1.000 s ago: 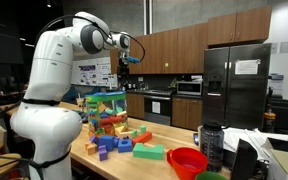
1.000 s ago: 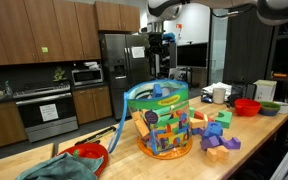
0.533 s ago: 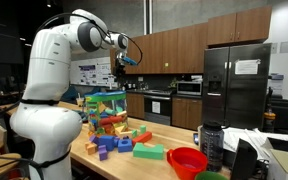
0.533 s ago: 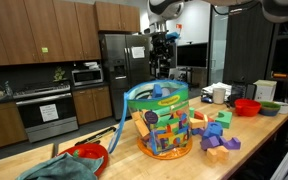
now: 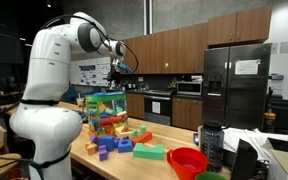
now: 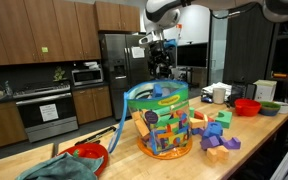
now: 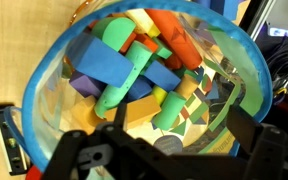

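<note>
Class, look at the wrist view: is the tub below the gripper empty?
No, the tub holds many coloured blocks.

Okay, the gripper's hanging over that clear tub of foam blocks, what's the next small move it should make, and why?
Probably lower straight down a little. In an exterior view the gripper hangs above the tub, clear of its rim. The wrist view shows the jaws open and holding nothing, with a long green block lying on top near the middle, so closing the gap seems the sensible step.
</note>
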`<action>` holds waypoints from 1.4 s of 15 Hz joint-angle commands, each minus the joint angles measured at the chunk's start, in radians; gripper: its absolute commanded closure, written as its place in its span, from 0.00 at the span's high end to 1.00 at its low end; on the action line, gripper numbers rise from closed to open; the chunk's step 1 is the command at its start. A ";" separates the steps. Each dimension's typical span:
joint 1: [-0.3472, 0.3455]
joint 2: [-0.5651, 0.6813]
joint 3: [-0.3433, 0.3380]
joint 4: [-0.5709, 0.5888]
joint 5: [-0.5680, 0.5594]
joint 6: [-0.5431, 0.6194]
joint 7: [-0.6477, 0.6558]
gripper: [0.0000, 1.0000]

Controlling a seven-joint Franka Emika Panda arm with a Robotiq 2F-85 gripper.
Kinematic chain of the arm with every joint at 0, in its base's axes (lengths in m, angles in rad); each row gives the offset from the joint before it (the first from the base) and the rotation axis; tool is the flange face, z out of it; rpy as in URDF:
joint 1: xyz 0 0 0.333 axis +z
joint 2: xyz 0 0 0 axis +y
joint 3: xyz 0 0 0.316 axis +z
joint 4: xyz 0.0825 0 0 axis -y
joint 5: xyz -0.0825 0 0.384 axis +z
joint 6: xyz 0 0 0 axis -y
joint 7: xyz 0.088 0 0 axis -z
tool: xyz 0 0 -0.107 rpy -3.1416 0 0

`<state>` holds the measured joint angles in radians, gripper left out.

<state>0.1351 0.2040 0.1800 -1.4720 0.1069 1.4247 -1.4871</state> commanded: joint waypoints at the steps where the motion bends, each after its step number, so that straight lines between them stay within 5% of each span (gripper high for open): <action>1: 0.000 0.002 0.003 -0.002 0.001 -0.004 0.002 1.00; 4: 0.000 0.002 0.004 -0.007 0.001 -0.003 0.002 1.00; 13: 0.003 -0.031 0.002 -0.146 -0.032 0.322 -0.007 1.00; 21: -0.008 -0.057 -0.010 -0.235 -0.097 0.398 -0.003 1.00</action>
<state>0.1363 0.1994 0.1770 -1.6449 0.0360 1.7871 -1.4846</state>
